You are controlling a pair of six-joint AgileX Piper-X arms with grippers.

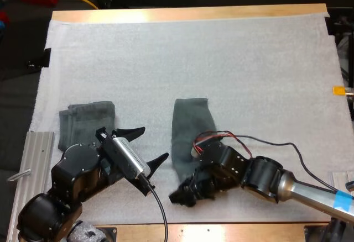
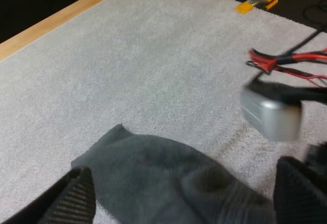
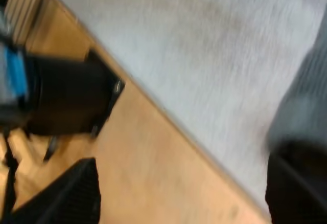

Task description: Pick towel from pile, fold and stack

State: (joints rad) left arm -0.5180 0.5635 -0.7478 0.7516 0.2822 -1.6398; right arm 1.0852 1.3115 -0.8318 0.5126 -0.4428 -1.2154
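Left gripper [image 1: 153, 142] hovers with its fingers apart, the folded towel [image 1: 86, 121] at its 9 o'clock and the long towel [image 1: 188, 129] just beside it at 3 o'clock. That towel does not lie flat on the mat, its long axis running from 12 to 6 o'clock. Right gripper [image 1: 181, 193], fingers also apart, sits at the towel's 6 o'clock end, so it looks nearer for lifting that end.

The left gripper [image 1: 145, 147] is raised and points forward-right with its fingers spread wide, while the right gripper [image 1: 180, 194] sits low, fingers also apart.
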